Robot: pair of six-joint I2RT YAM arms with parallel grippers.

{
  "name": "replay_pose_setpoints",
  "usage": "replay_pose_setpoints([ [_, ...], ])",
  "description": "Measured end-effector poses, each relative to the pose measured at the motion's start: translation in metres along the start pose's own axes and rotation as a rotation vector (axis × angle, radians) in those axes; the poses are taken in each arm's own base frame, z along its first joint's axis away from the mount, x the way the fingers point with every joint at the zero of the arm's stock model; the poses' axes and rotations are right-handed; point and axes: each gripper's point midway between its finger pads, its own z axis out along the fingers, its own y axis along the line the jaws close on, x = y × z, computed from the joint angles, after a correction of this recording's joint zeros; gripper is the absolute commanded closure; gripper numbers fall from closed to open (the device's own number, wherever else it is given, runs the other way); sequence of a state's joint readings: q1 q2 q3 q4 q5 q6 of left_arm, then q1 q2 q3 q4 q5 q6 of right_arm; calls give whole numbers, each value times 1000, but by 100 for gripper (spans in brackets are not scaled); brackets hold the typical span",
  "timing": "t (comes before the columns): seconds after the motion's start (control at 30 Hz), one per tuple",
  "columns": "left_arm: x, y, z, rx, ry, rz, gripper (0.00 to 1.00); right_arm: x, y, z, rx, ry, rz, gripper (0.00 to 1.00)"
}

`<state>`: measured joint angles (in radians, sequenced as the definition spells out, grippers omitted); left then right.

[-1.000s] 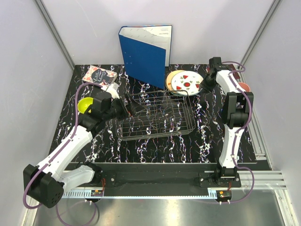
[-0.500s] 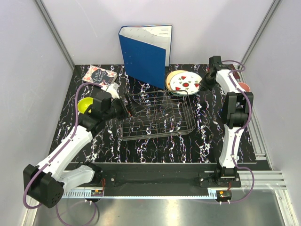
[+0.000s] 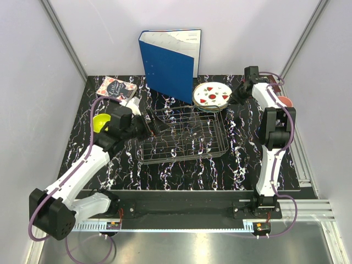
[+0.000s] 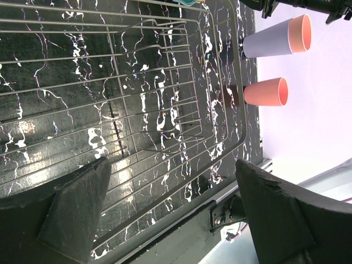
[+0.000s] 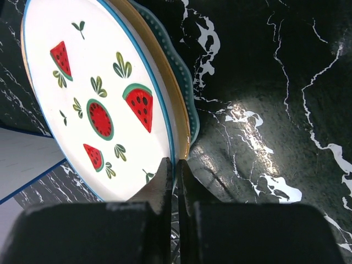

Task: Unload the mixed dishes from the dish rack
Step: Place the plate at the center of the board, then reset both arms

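**Plate (image 5: pixel 93 104) gripped at rim**

On the table (image 3: pixel 181 170), behind the rack (image 3: pixel 184 137), the plate tops a stack (image 5: pixel 186 82). Light, stiff, slippery, I judge; the rim is best to hold. Right hand (image 5: pixel 175 170) clamps it there; left hand (image 4: pixel 176 212) is apart.

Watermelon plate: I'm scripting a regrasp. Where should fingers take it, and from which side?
Pinch the thin rim of the watermelon plate on the side facing the right gripper, which clamps it there. It lies on the cream plate and is too wide to span.
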<state>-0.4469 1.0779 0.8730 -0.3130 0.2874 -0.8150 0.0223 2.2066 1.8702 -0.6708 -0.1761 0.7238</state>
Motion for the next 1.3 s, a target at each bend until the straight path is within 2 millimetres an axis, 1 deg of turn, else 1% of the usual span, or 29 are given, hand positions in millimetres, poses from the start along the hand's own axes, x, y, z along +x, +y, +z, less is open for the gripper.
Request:
replay_pose_setpoints([
  [0.07,0,1,1,-2,2,2,1,1,1,0,-4,3,2,100],
  [0.13,1,2,2,-5,5,2,1,1,0,1,-4,7,3,91],
  [0.2,1,3,3,-9,8,1,1,2,-1,3,-1,12,4,80],
  [0.23,2,4,4,-11,11,0,1,3,-2,4,1,14,5,68],
  [0.3,2,5,5,-16,15,-1,1,5,-2,6,-3,24,8,60],
  [0.33,3,5,6,-17,17,-1,1,6,-1,6,-7,28,5,52],
  [0.4,3,6,6,-18,17,-1,1,7,1,7,-16,31,1,46],
  [0.43,3,6,6,-18,17,-1,1,6,2,7,-23,29,-1,40],
  [0.63,3,7,7,-20,20,3,1,4,3,6,-22,18,-12,29],
  [0.7,3,7,7,-20,19,6,1,3,3,4,-18,15,-14,28],
  [0.77,3,7,7,-19,19,15,1,2,2,-3,-3,7,-20,27],
  [0.83,2,6,6,-18,16,24,1,-2,3,-17,9,-18,-29,27],
  [0.87,1,6,6,-20,14,28,1,-5,6,-28,7,-39,-37,26],
  [0.9,0,6,6,-22,10,36,1,-12,13,-49,-4,-80,-50,26],
  [0.93,-1,6,6,-24,8,43,1,-15,18,-60,-15,-99,-57,26],
  [0.97,-2,7,5,-29,5,51,1,-20,27,-79,-35,-143,-75,27],
  [1.03,-5,8,3,-45,2,70,1,-22,50,-125,-84,-234,-125,27],
  [1.07,-6,8,2,-54,4,81,1,-20,65,-151,-117,-287,-160,26],
  [1.1,-8,8,2,-63,5,97,1,-12,80,-177,-155,-332,-200,26],
  [1.13,-11,7,1,-74,5,109,1,0,97,-202,-201,-373,-243,27],
  [1.17,-13,7,0,-82,1,123,1,17,114,-228,-259,-413,-292,27],
  [1.2,-15,7,-1,-90,-1,136,1,38,128,-251,-320,-435,-340,27],
  [1.23,-16,8,-1,-97,-6,147,1,64,138,-272,-375,-443,-386,26],
  [1.27,-16,10,-2,-107,-7,160,1,87,143,-288,-427,-444,-424,26],
  [1.3,-16,14,-3,-123,-6,173,1,110,143,-301,-471,-440,-459,26],
])
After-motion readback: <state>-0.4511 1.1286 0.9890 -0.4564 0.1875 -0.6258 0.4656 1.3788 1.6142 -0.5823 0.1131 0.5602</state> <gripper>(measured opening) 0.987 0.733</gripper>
